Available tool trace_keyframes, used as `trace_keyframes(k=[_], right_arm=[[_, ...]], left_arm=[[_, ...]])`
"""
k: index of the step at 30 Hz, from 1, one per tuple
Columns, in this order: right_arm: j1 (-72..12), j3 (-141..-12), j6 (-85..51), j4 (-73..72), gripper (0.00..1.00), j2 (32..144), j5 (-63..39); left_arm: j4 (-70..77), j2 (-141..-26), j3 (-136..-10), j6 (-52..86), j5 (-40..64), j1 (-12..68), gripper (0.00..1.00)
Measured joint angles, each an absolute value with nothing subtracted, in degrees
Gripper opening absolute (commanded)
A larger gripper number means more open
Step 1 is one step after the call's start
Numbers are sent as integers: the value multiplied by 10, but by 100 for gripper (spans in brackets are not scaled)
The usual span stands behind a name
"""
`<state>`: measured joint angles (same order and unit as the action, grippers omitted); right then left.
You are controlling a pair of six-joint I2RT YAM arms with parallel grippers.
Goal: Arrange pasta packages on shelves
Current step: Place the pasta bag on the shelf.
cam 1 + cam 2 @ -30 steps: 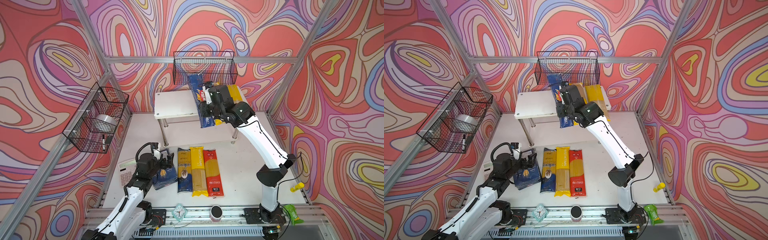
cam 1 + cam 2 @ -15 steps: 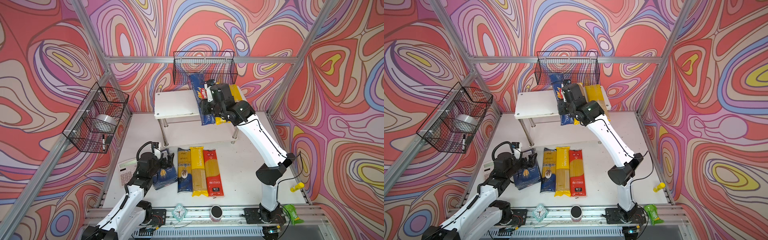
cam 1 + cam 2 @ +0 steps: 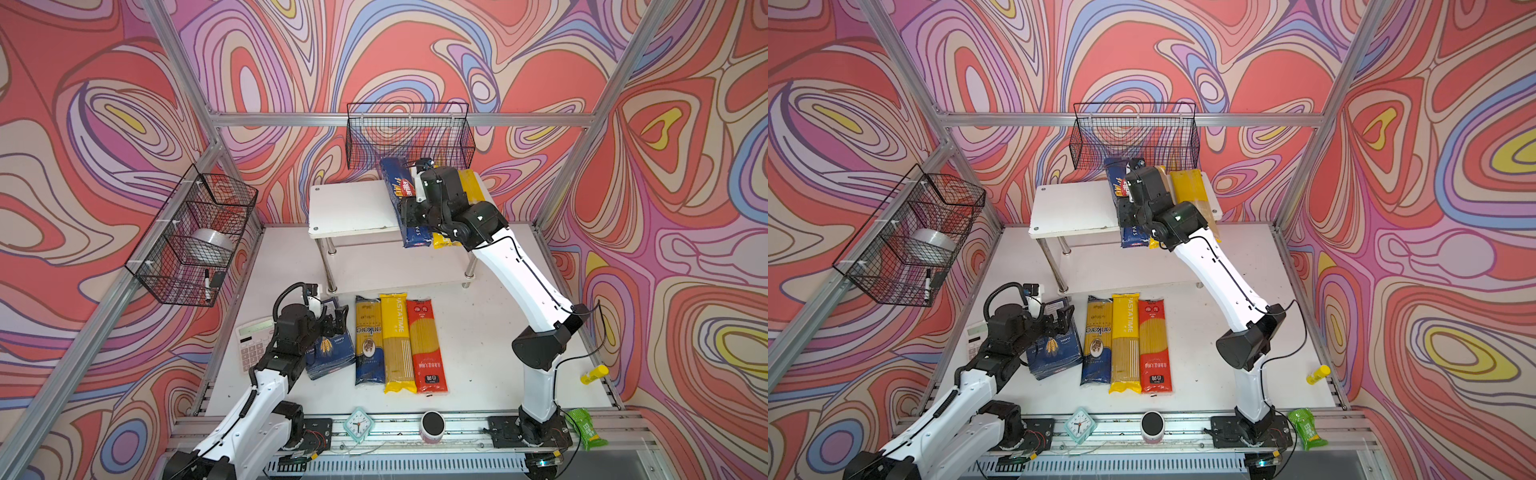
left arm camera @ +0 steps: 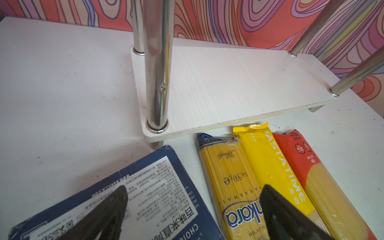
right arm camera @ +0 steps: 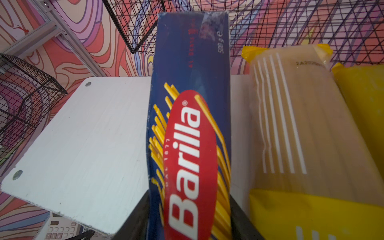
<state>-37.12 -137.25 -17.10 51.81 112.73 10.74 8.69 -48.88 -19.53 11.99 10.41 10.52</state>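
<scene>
Narrow blue Barilla cardboard box (image 3: 400, 194) slid further back than a second ago. Now lies on white rack's top board (image 3: 349, 203) beside pale spaghetti bag (image 5: 291, 124), front end overhanging. Right gripper (image 3: 409, 212) straddles it; pinching or released, cannot tell. Left gripper (image 3: 334, 318) spread wide over wide dark-blue box (image 3: 332, 359). Placement looks nearly done.

Rack (image 3: 349, 208) stood at the back of the table (image 3: 478, 332), under the back-wall basket (image 3: 407, 137). On its top board lay the narrow Barilla box (image 3: 398, 187), its near end overhanging the front edge. The barcode bag (image 5: 291, 124) lay just right of it, and another bag (image 3: 1187, 187) lay right of that. Before the rack, left to right, lay the wide Barilla box (image 3: 332, 353), Ankara pack (image 3: 368, 340), PASTATIME pack (image 3: 397, 340) and a fourth pack (image 3: 426, 345). The calculator (image 3: 253, 345) lay left of the wide box.
</scene>
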Motion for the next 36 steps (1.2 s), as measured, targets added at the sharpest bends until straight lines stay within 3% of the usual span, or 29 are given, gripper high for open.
trace_keyframes(k=[5, 12, 23, 36], right_arm=[[-367, -1373, -168, 501, 59, 1126, 104], [-364, -1346, -165, 478, 57, 1078, 76], [-378, -1140, -135, 421, 44, 917, -64], [-391, -981, -90, 401, 43, 830, -121]], left_arm=[[87, -489, -195, 120, 104, 105, 100], [87, -491, -196, 120, 104, 105, 100], [87, -493, -198, 120, 98, 105, 100], [86, -497, -199, 120, 93, 105, 100]])
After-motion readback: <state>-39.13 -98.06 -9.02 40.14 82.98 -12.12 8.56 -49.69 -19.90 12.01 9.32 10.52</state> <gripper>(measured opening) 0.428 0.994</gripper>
